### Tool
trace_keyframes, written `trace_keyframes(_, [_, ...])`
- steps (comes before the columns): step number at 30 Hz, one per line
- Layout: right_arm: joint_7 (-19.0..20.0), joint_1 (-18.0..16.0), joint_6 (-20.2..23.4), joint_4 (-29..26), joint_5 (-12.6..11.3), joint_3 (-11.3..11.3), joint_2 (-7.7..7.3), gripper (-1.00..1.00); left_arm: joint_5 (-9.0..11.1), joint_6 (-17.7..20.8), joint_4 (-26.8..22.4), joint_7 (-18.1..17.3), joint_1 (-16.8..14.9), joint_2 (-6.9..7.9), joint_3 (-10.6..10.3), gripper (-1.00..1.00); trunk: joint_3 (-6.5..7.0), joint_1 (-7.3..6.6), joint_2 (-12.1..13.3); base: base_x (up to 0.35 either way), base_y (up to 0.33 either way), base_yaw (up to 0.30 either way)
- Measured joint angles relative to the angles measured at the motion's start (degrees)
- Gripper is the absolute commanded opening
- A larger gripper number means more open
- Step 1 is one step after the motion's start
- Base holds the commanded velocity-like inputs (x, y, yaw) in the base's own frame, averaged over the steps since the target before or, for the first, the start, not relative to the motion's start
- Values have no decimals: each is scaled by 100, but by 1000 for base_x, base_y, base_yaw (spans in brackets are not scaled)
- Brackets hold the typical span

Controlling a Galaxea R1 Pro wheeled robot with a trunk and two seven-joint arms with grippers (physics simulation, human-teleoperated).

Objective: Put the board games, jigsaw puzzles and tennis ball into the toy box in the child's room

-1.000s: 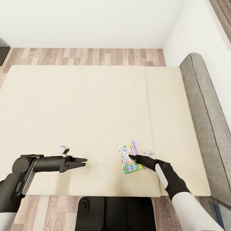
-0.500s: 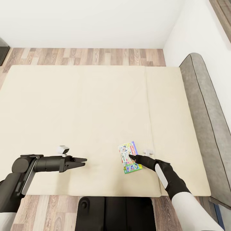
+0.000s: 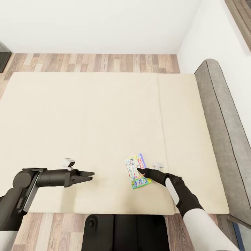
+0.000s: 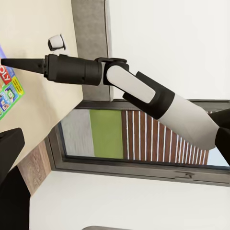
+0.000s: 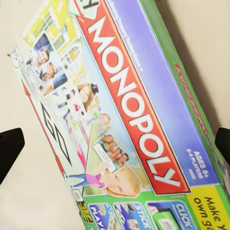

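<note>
Box: Monopoly board game (image 3: 136, 170) flat on bed (image 3: 87, 122), long axis 11-to-5.
Right gripper (image 3: 141, 171): nearer, fingers spread, straddling box from 4 o'clock.
Left gripper (image 3: 89, 176): well apart; open, empty.

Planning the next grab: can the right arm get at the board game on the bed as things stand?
Probably yes. The right end effector hangs right over the board game, which lies flat on the bed with nothing on or beside it. The right wrist view shows fingertips spread either side of the box.
</note>
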Motion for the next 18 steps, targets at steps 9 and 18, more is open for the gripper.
trace_keyframes(9, [-4,0,-4,7,2,0,16,100,-1,0,0,0,0,0,4,100,49,0,0,0,0,0])
trace_keyframes(18, [-8,0,-11,9,3,0,17,100,-3,0,0,0,0,0,2,100,54,0,0,0,0,0])
